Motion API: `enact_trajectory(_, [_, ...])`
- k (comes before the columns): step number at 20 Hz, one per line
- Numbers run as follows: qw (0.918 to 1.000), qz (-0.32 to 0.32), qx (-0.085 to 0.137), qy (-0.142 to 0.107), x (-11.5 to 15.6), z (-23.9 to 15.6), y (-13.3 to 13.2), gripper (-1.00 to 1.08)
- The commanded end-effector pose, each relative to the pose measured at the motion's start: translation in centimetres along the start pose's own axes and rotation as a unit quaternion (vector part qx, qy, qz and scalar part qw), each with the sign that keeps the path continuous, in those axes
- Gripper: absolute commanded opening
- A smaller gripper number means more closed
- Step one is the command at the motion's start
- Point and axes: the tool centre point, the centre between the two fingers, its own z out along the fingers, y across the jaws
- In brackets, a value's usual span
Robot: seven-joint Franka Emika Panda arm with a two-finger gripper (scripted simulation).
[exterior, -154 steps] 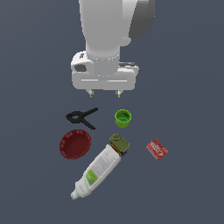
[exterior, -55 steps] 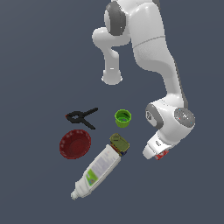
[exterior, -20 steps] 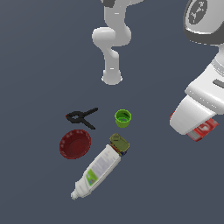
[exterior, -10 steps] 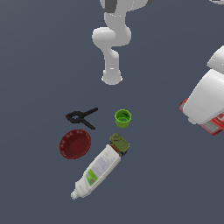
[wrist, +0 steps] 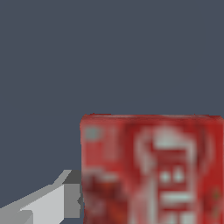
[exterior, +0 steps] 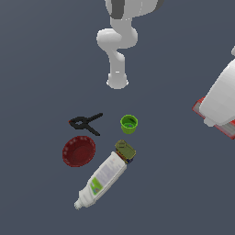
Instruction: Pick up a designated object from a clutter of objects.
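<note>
Red box (wrist: 151, 168) is clamped in the gripper (exterior: 215, 120), raised at the exterior view's right edge, well apart from the green cup (exterior: 129, 124). Risk: only one finger (wrist: 48, 202) is visible; a shallow edge hold may let the box slip free

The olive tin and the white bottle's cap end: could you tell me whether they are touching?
Not touching. In the exterior view, the olive tin overlaps the opposite end of the white bottle, with no floor visible between them.
</note>
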Motion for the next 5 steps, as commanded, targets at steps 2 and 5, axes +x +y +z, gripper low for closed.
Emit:
enact_trajectory(2, [1.0, 0.0, 0.0, 0.0, 0.07, -0.24, 0.05, -1.0])
enact_trajectory(5, [1.0, 0.0, 0.0, 0.0, 0.09, -0.29, 0.06, -1.0])
